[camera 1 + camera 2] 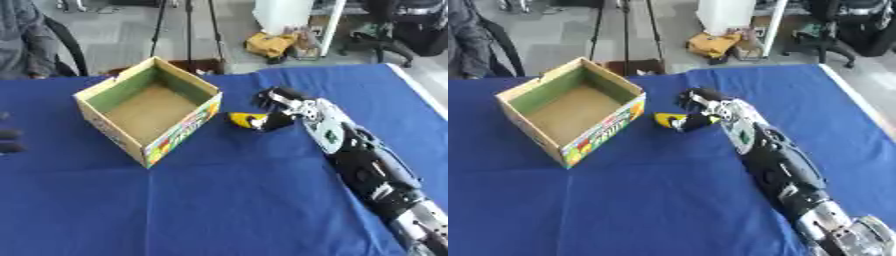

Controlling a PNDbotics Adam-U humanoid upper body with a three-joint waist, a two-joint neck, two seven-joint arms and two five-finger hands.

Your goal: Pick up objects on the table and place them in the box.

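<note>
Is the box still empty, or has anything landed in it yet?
Empty: the box shows only its bare brown floor. The yellow object is still outside on the blue table, at the right hand.

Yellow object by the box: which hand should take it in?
Right. The right hand is already at the yellow object, fingers open, just beside the box. The left hand shows only as dark fingertips at the far left edge, beyond the box.

You won't find any words, numbers or brand names you can read, except 'FRUIT'. The box (pixel 149 111) at ten o'clock carries colourful print on its near side, but the rest of it is too blurred to read.
</note>
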